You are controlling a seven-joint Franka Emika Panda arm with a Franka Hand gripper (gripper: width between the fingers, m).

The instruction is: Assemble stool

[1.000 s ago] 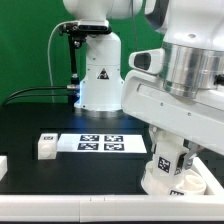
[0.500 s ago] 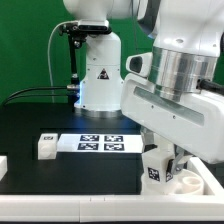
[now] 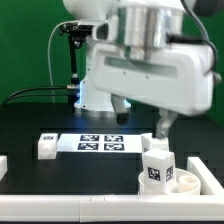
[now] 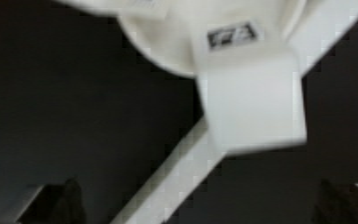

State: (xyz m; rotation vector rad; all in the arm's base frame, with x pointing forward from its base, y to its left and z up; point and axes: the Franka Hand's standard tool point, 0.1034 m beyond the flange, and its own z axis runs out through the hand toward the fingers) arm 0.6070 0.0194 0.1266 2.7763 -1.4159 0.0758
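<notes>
One arm (image 3: 150, 62) fills the upper half of the exterior view, with its claw (image 4: 208, 204) hanging above the black table (image 3: 40, 115).

Claw: wide open. Both dark fingertips (image 4: 59, 200) sit far apart in the wrist view, with nothing between them and nothing gripped.

White strip (image 4: 172, 172): runs along the table beneath the claw, passing under the gap between the fingers.

Seat (image 3: 192, 183): white round disc, flat on the table below the claw and clear of the fingers.

Marker board (image 3: 100, 143): flat on the table, well apart from the claw, toward the exterior view's left.

Leg (image 3: 155, 166): short chunky white block with a black-and-white tag. It stands upright at the seat's edge, below the claw and not touching it. The wrist view shows it in line with the gap between the fingers. Cannot tell whether it is fully seated in a socket.

Loose leg (image 3: 46, 146): lies just beside the marker board's end farthest from the claw.
</notes>
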